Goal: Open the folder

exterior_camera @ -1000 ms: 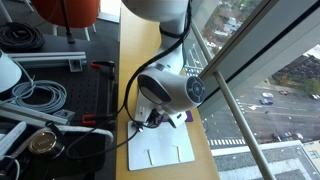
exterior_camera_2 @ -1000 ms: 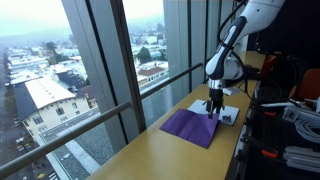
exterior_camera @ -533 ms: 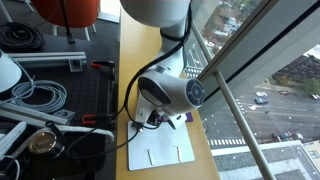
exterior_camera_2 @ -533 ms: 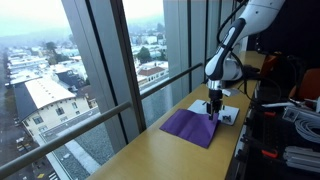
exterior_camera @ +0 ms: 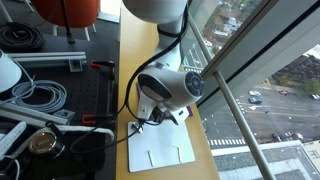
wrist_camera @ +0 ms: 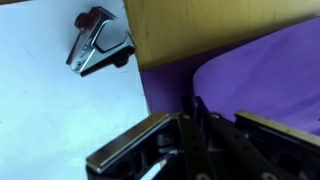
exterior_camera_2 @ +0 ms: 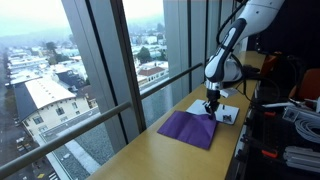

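Observation:
The purple folder (exterior_camera_2: pixel 189 128) lies flat on the wooden table beside the window, and its corner nearest the arm is curled up off the table. My gripper (exterior_camera_2: pixel 211 111) points straight down at that corner. In the wrist view the fingers (wrist_camera: pixel 192 118) stand together, shut on the raised purple cover of the folder (wrist_camera: pixel 250 65). In an exterior view the arm's round wrist (exterior_camera: pixel 165 88) hides the folder, and only the gripper (exterior_camera: pixel 152 117) shows under it.
A white card sheet (exterior_camera: pixel 160 150) with a staple remover (wrist_camera: pixel 98 42) lies right beside the folder. Cables (exterior_camera: pixel 35 98) and a black board (exterior_camera: pixel 45 140) border the table on one side. The window glass (exterior_camera_2: pixel 110 70) borders the other side.
The jaws have gone from open to shut on the folder's corner. That corner of the purple cover now stands slightly raised. The arm has barely moved.

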You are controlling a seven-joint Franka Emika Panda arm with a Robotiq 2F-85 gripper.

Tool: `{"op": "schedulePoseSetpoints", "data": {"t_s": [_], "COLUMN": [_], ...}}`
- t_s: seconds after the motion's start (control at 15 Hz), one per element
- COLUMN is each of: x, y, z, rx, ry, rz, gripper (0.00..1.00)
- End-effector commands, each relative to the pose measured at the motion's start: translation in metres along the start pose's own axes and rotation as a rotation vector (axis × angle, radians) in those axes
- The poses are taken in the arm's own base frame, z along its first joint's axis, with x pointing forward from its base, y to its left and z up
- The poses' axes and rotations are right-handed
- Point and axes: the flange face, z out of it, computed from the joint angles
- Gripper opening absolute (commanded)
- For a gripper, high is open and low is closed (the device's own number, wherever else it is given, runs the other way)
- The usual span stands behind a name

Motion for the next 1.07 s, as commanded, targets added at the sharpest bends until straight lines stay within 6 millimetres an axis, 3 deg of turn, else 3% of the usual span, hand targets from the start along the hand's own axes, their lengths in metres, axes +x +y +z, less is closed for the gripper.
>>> {"op": "schedulePoseSetpoints", "data": {"t_s": [0.0, 0.67, 1.0], "x": [-0.007, -0.018, -0.032], "y": [-0.018, -0.077, -0.129], "z": [-0.024, -0.087, -0.112], "rx": [-0.150, -0.451, -0.563], "ry": [0.094, 0.255, 0.386], "rz": [-0.027, -0.127, -0.276], "gripper": [0.00, 0.00, 0.00]}}
